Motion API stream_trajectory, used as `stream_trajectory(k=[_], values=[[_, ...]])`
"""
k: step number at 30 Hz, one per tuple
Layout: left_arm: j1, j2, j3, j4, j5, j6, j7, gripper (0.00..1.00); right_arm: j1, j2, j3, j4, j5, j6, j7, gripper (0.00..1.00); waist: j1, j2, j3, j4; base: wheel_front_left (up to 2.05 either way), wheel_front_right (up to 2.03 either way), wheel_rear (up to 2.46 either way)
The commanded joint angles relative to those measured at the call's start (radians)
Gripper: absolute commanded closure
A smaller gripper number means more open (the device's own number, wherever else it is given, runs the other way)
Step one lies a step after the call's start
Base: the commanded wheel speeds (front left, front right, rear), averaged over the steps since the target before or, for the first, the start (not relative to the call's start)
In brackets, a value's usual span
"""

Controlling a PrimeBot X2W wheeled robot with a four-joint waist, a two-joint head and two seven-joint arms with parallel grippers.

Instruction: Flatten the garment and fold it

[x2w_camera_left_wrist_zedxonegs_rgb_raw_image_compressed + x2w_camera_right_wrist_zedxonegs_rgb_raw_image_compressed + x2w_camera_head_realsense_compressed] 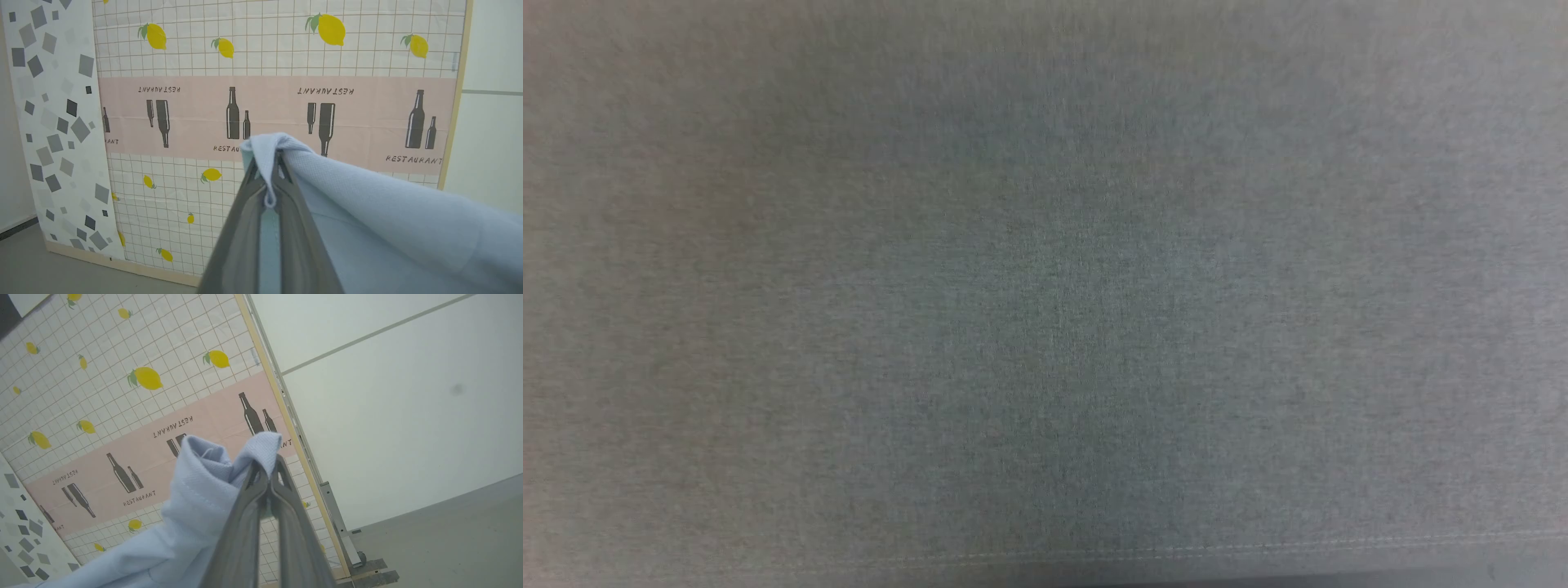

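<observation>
The garment [1045,294] hangs right in front of the head camera as a close, dim knit cloth, with a stitched hem line [1258,545] near the bottom. In the left wrist view my left gripper [270,171] is shut on a light blue fold of the garment [388,212], which drapes off to the right. In the right wrist view my right gripper [267,471] is shut on another bunched edge of the garment [196,514], which falls away to the lower left. Both grippers are raised well off the floor.
A screen printed with lemons, bottles and the word RESTAURANT [286,102] stands ahead of both grippers, on a wooden frame [286,416] with a metal foot [347,547]. A panel with grey squares [53,122] stands at its left. A pale wall [388,396] and grey floor [449,539] lie beyond.
</observation>
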Motion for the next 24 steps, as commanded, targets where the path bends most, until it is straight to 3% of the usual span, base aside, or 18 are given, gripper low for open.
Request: stream_trajectory(k=[1, 7, 13, 18, 24], values=[[-0.033, 0.000, 0.002, 0.000, 0.012, 0.010, -0.024, 1.00, -0.027, 0.001, -0.016, 0.017, -0.008, -0.001, -0.027, 1.00, -0.0002, 0.0000, 0.178, -0.023, 0.00, 0.00, 0.00], [-0.077, -0.010, 0.017, 0.047, 0.002, 0.012, -0.109, 1.00, -0.082, 0.004, -0.024, 0.086, 0.000, -0.001, -0.105, 1.00, -0.0002, 0.0000, 0.232, -0.009, 0.00, 0.00, 0.00], [-0.032, -0.036, 0.028, 0.109, -0.034, -0.005, -0.171, 1.00, -0.025, 0.002, 0.007, 0.117, 0.019, -0.001, -0.118, 1.00, -0.0002, 0.0000, 0.235, 0.018, 0.00, 0.00, 0.00], [0.084, -0.081, 0.028, 0.171, -0.079, -0.040, -0.226, 1.00, 0.125, -0.031, 0.080, 0.103, 0.082, -0.001, -0.106, 1.00, -0.0002, 0.0000, 0.172, 0.053, 0.00, 0.00, 0.00], [0.314, -0.135, 0.039, 0.235, -0.151, -0.096, -0.298, 1.00, 0.395, -0.075, 0.151, 0.032, 0.211, -0.001, -0.106, 1.00, -0.0002, 0.0000, 0.025, 0.090, 0.00, 0.00, 0.00]])
